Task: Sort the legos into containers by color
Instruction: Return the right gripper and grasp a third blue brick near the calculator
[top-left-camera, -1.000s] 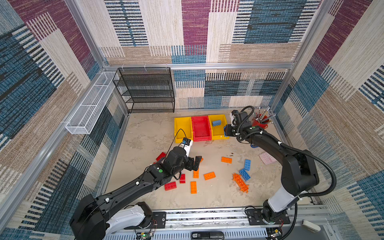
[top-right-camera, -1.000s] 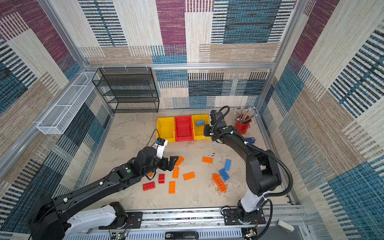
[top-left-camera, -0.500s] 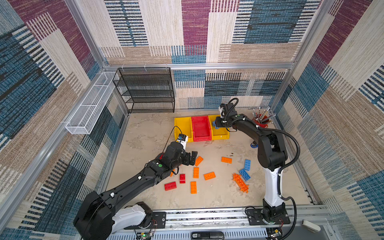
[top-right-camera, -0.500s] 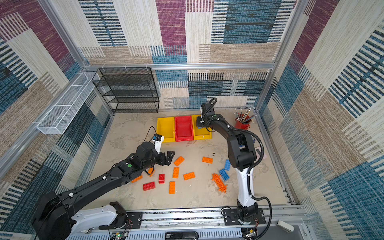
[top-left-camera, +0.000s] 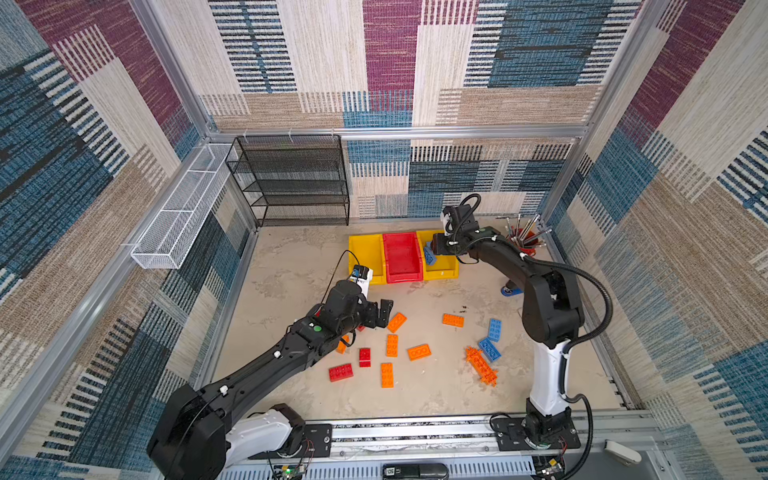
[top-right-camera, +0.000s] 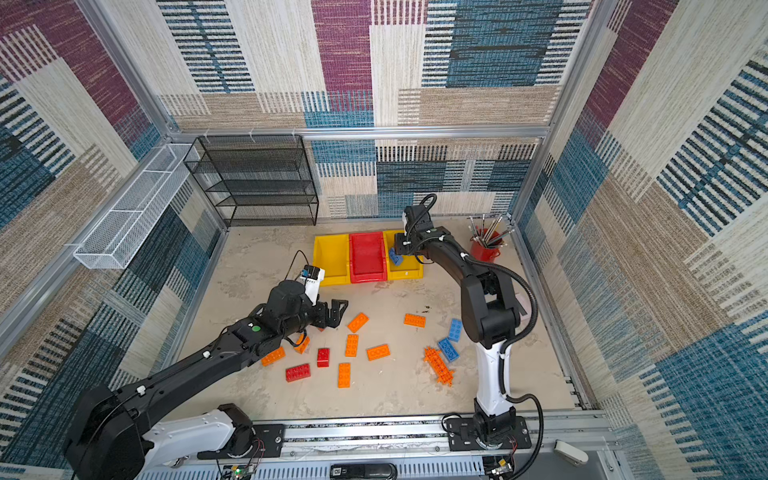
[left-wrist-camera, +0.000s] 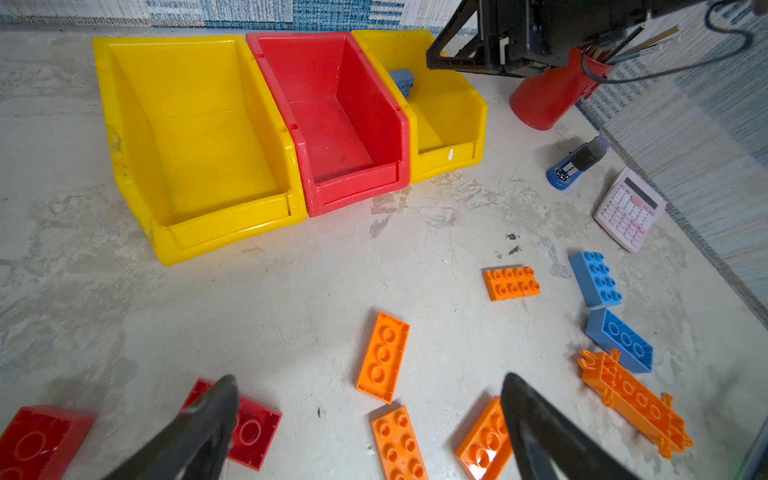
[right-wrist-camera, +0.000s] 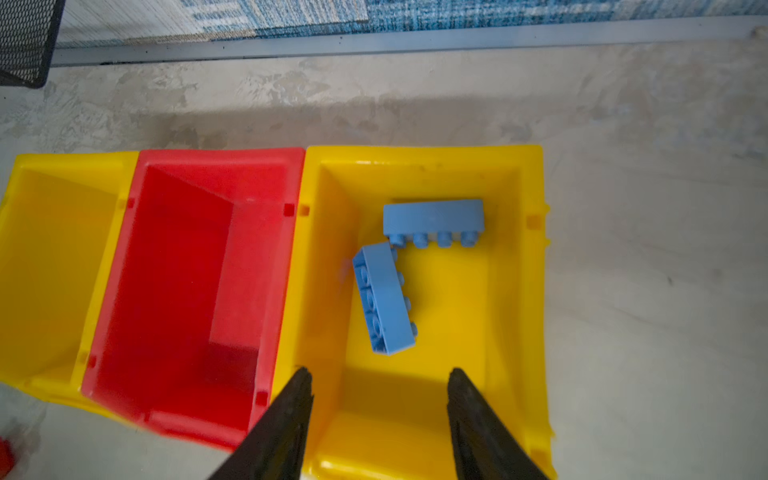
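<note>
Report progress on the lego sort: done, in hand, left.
Done: two blue bricks are in the right-hand yellow bin. In hand: nothing; the right gripper is open above that bin, the left gripper open over the table. Left on the table: two loose blue bricks, the orange bricks, the spiky orange piece, the red bricks. The red bin and other yellow bin are empty.

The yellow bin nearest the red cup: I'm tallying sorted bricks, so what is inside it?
Two blue bricks: one on its side near the back wall, one tilted beside it. Nothing else shows, though the fingers of the right gripper cover part of the bin.
</note>
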